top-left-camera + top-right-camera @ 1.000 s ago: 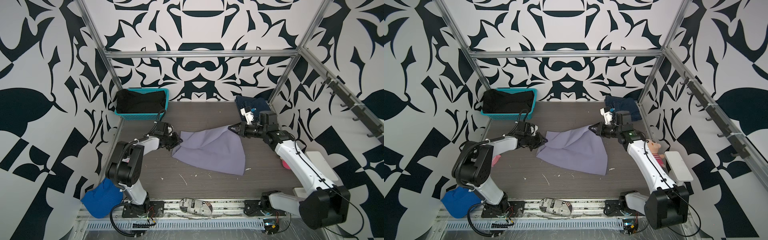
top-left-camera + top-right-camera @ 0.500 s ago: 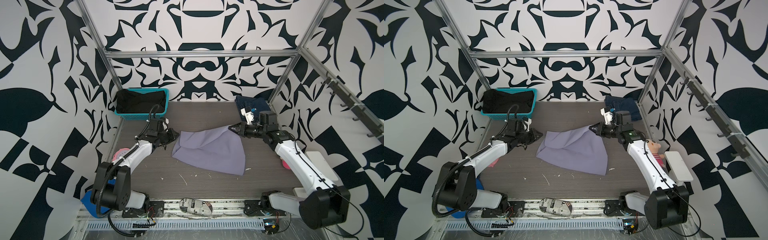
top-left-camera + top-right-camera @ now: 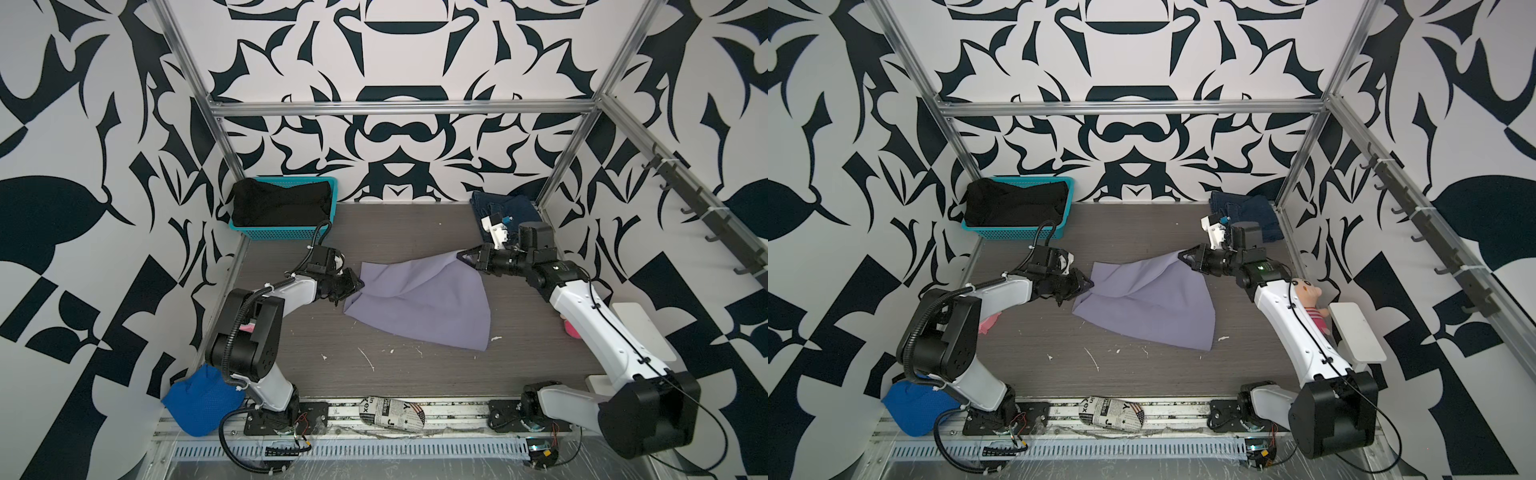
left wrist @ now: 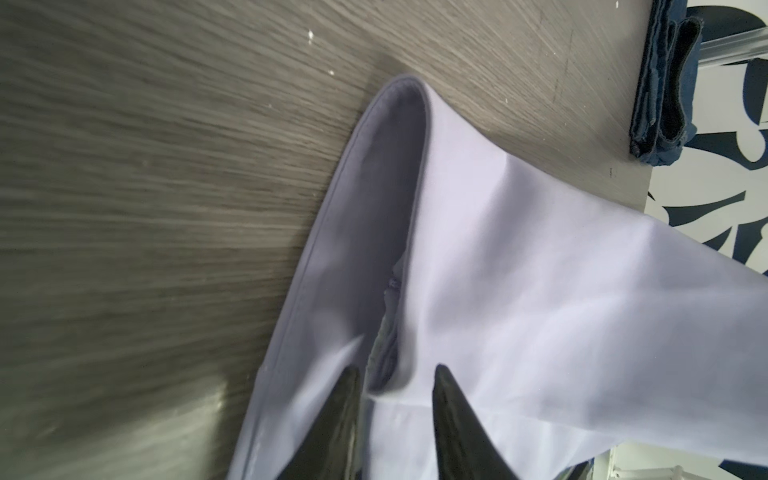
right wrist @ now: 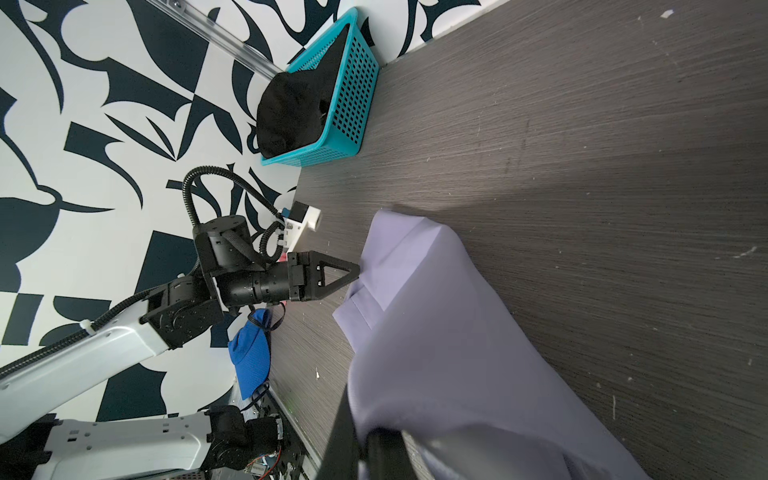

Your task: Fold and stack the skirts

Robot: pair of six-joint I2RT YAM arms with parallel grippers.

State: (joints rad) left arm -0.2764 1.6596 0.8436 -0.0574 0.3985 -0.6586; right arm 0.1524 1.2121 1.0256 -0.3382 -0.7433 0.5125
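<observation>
The lavender skirt (image 3: 419, 303) (image 3: 1150, 303) lies spread mid-table. My right gripper (image 3: 462, 254) (image 3: 1183, 254) (image 5: 365, 453) is shut on its far right corner and holds it raised off the table. My left gripper (image 3: 358, 284) (image 3: 1088, 286) (image 4: 395, 374) is at the skirt's left corner, jaws apart on either side of the waistband hem (image 4: 415, 232). The denim skirt (image 3: 509, 210) (image 4: 660, 83) lies folded at the back right corner. A black skirt (image 3: 278, 203) (image 5: 291, 112) fills the teal basket (image 3: 282, 233) at the back left.
A blue mesh cloth (image 3: 199, 405) lies by the left arm's base. A newspaper-print bundle (image 3: 392, 411) sits on the front rail. A doll (image 3: 1308, 295) and a white block (image 3: 1356, 328) are on the right side. White crumbs dot the front table.
My left gripper's jaws have parted at the skirt's left corner, and the left arm swung out and came back. The right gripper has kept its hold and place.
</observation>
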